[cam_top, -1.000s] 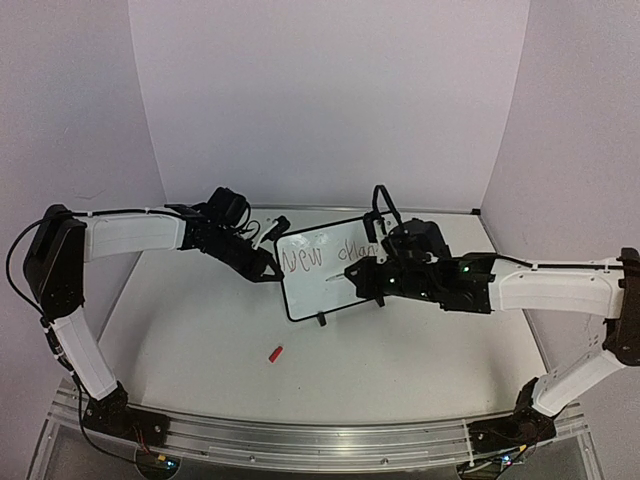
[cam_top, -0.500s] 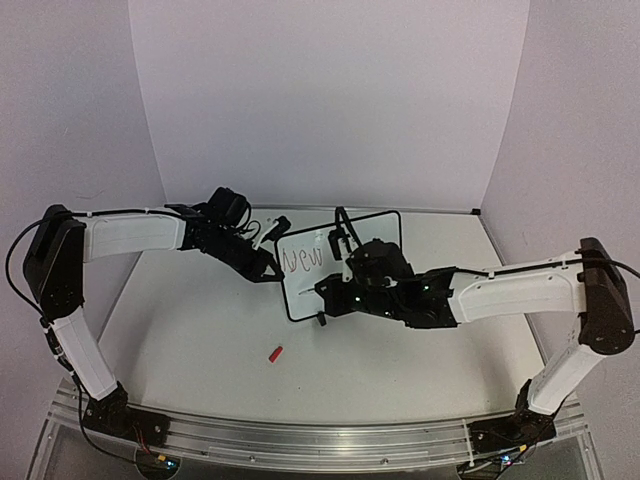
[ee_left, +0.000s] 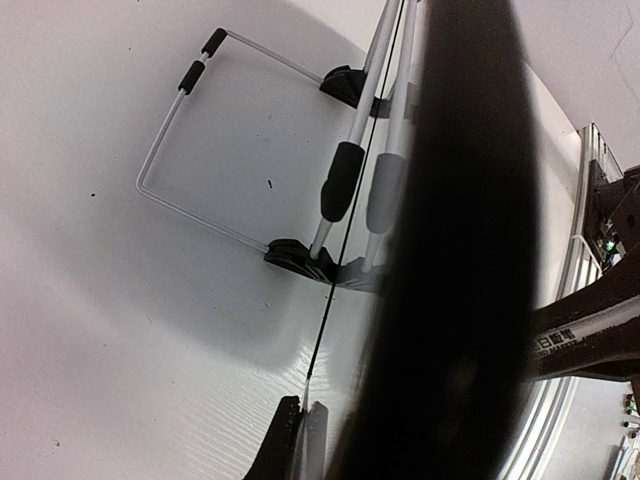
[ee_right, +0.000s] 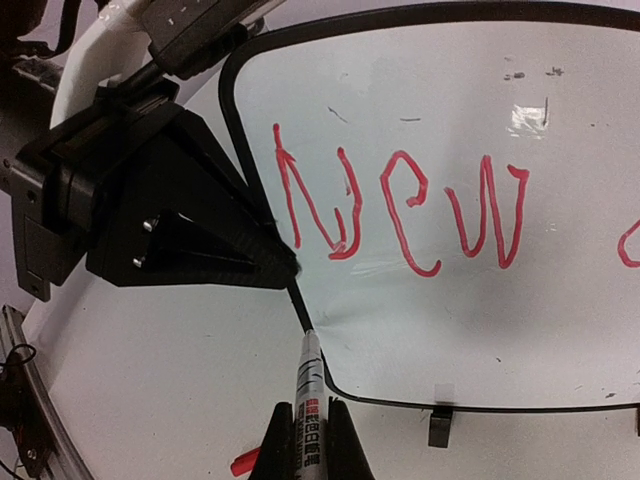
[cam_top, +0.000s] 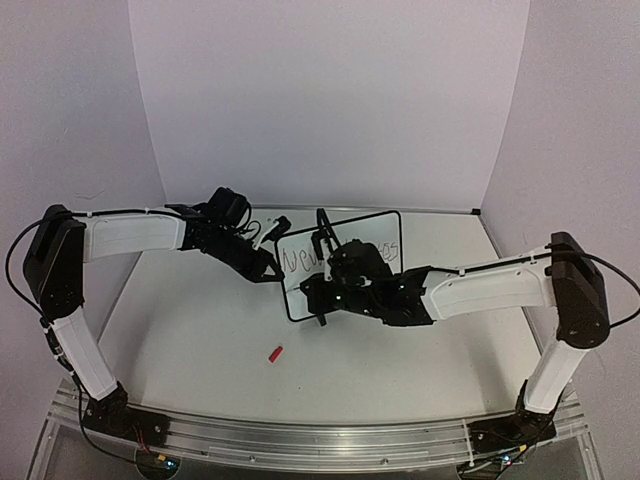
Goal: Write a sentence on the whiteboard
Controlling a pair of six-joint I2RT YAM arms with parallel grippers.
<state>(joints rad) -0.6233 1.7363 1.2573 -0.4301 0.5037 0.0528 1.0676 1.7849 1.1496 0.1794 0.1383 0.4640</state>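
Note:
The whiteboard (cam_top: 296,292) stands tilted at mid-table, black-framed, with the red word "New" (ee_right: 400,215) of the sentence on its upper left; later letters are mostly hidden behind my right arm. My left gripper (cam_top: 268,268) is shut on the board's left edge, seen edge-on as a thin dark line (ee_left: 323,320) running into the closed jaws (ee_left: 302,405). My right gripper (ee_right: 308,435) is shut on the marker (ee_right: 311,385). Its tip rests at the frame near the board's lower left corner (cam_top: 318,292), below the "N".
The marker's red cap (cam_top: 276,353) lies loose on the table in front of the board, also visible by my right fingers (ee_right: 242,462). A wire stand (ee_left: 200,150) props the board from behind. Small black feet (ee_right: 438,428) sit under its lower edge. Walls close the back and sides.
My right arm swept left across the board, from below the gap between the words to the lower left corner. The left arm and the board stayed still.

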